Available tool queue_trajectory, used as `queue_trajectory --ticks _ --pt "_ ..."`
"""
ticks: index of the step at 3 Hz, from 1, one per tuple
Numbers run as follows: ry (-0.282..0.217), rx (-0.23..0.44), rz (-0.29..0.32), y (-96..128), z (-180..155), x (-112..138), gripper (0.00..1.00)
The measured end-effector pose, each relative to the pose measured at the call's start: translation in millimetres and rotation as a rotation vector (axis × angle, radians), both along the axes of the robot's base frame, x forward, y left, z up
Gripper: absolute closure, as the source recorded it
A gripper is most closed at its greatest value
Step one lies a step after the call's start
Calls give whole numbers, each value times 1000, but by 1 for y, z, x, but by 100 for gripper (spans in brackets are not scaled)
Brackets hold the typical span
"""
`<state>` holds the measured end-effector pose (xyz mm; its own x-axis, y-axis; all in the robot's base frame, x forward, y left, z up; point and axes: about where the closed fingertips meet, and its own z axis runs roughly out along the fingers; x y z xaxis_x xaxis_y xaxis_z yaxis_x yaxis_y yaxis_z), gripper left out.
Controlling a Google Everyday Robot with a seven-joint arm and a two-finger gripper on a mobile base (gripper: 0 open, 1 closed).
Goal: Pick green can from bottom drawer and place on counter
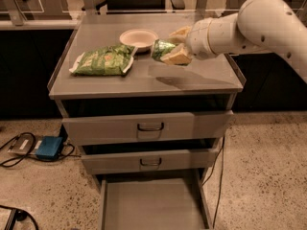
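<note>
My gripper [171,46] is over the middle of the counter [192,78], shut on the green can [161,48], which lies tilted between the pale fingers [177,56] a little above the grey top. The white arm reaches in from the right. The bottom drawer [151,202] is pulled out below, its flat grey floor bare.
A flat green snack bag [103,60] lies at the counter's left. A white bowl [138,37] sits at the back middle, just left of the can. Two upper drawers with dark loop handles [150,127] are partly open. A blue box and cables [48,147] lie on the floor at left.
</note>
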<state>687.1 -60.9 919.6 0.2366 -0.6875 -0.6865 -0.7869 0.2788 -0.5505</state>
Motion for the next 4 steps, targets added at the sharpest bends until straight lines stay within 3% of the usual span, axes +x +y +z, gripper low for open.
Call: queue_trajectory --ticks 1,2,4 --pt "29 -4 14 4 -25 16 100" --pt "29 -4 14 4 -25 16 100" --pt "29 -4 14 4 -25 16 58"
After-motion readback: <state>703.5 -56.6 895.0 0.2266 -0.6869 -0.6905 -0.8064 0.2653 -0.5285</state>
